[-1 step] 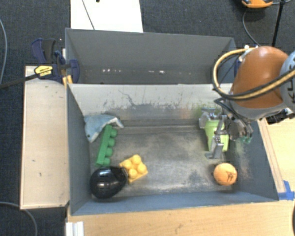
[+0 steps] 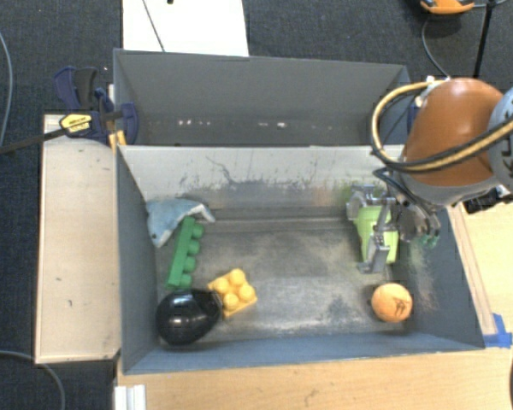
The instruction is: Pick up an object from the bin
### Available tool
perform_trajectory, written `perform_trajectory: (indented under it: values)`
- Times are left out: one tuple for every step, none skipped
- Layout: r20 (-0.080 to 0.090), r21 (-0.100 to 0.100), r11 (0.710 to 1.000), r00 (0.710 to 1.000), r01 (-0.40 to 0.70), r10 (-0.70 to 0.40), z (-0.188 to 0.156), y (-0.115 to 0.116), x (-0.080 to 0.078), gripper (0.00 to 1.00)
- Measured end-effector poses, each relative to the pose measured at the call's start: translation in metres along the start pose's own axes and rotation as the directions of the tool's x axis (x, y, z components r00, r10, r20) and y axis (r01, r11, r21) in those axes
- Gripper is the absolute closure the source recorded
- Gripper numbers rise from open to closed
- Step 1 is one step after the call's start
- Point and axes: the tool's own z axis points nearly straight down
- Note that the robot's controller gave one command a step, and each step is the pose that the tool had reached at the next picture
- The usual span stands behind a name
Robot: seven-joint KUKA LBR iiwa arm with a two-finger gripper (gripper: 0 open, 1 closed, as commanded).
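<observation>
A: Entry one, end effector (image 2: 374,259). Condition?

B: Low at the right side of the bin (image 2: 256,101). Open or closed: cannot tell.

A: Thing nearest it?

B: Pale green piece (image 2: 388,244), right against it. Orange ball (image 2: 392,302) just beside, towards the front wall. Green brick (image 2: 185,251) and yellow brick (image 2: 232,291) well apart, left.

A: Progress?

B: Judged early. Nothing visibly lifted clear; secure grasp and lift outstanding.

Green brick (image 2: 185,253), yellow brick (image 2: 232,291) and black ball (image 2: 185,317) lie left.
</observation>
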Motion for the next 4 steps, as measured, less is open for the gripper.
perform_trajectory:
  values:
    - [0.007,0.0,0.997,0.997,0.076,-0.076,0.02,-0.012,0.005,0.0]
    - [0.004,-0.005,0.995,0.995,0.101,-0.101,0.077,-0.058,0.01,0.0]
    - [-0.012,-0.011,0.996,0.996,0.094,-0.094,0.073,-0.045,0.017,0.0]
    - [0.005,-0.016,0.999,0.999,0.048,-0.048,0.063,-0.054,0.003,0.0]
